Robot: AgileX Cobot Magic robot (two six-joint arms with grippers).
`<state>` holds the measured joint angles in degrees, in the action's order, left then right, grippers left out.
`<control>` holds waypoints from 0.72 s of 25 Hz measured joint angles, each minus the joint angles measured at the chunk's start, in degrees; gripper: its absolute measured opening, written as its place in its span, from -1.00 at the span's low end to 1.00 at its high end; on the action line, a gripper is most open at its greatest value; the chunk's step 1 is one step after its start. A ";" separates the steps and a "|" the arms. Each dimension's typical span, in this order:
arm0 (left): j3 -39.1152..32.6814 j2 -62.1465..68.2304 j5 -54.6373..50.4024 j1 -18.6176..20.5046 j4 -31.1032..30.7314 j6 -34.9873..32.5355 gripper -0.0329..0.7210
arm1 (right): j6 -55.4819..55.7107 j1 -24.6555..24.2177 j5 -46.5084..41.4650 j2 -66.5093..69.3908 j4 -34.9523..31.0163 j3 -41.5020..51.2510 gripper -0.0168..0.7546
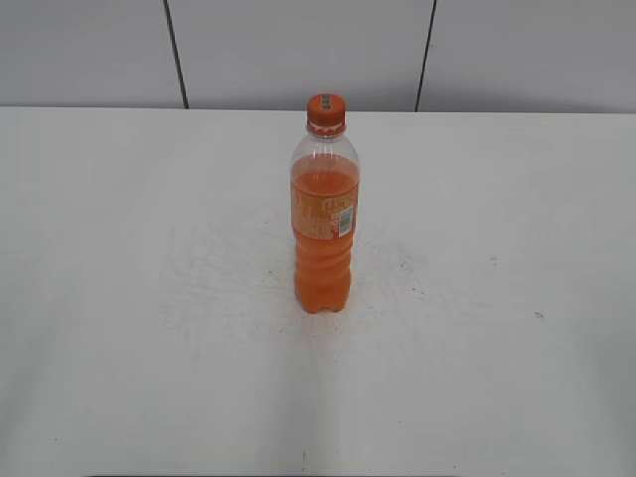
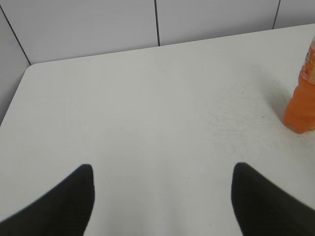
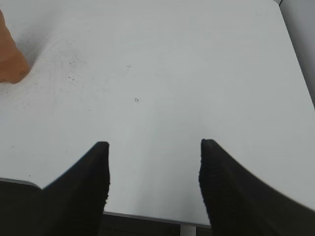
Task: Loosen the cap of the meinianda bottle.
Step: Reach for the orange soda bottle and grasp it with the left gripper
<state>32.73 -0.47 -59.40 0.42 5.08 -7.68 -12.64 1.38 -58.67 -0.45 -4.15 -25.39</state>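
Observation:
The meinianda bottle (image 1: 324,224) stands upright in the middle of the white table (image 1: 119,298), clear plastic with orange drink, an orange label and a white barcode patch. Its orange ribbed cap (image 1: 326,112) sits on top. Neither arm shows in the exterior view. My left gripper (image 2: 162,169) is open and empty over bare table, with the bottle's lower part (image 2: 301,101) far to its right. My right gripper (image 3: 153,143) is open and empty near the table's front edge, with the bottle's base (image 3: 11,54) far to its upper left.
A grey panelled wall (image 1: 298,50) runs behind the table's far edge. The table's left rear corner (image 2: 30,69) shows in the left wrist view. The table's front edge (image 3: 147,216) and right edge (image 3: 295,54) show in the right wrist view.

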 joint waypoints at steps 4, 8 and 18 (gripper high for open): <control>0.00 0.00 0.00 0.00 0.00 0.00 0.47 | 0.00 0.00 0.00 0.00 0.00 0.00 0.18; 0.00 0.00 0.00 0.00 0.00 0.00 0.47 | 0.00 0.00 0.00 0.00 0.00 0.00 0.18; 0.00 0.00 0.00 -0.50 -0.17 0.00 0.47 | 0.00 0.00 0.00 0.00 0.00 0.00 0.18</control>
<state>32.73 -0.47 -59.40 -0.08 4.91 -7.68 -12.64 1.38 -58.67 -0.45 -4.15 -25.39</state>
